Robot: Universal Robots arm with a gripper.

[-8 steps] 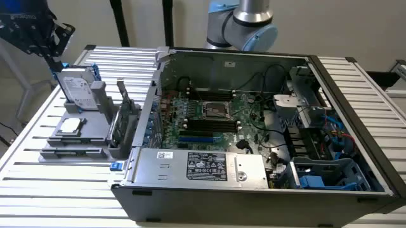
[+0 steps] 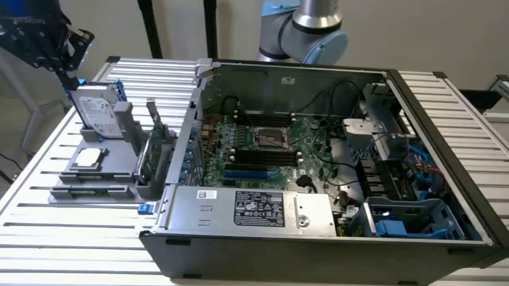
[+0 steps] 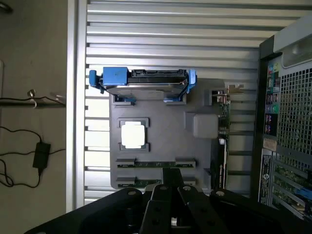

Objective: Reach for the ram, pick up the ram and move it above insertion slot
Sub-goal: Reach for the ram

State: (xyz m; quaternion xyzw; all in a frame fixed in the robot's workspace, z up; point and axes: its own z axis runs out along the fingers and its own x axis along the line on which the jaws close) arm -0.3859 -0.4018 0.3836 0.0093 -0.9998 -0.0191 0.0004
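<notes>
Ram (image 2: 92, 191) is seated in a slot of the grey holder (image 2: 119, 177) at the exterior view's lower left, its long axis laid across the frame. Well above it, at upper left, the tool (image 2: 70, 74) is hung; whether it is spread cannot be told.

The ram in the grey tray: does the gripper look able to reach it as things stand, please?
Probably yes: the gripper hangs above the tray, and nothing lies over the ram.

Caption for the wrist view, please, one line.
Gripper hovering above the gray parts tray, nearest the ram, with the computer case alongside.
</notes>
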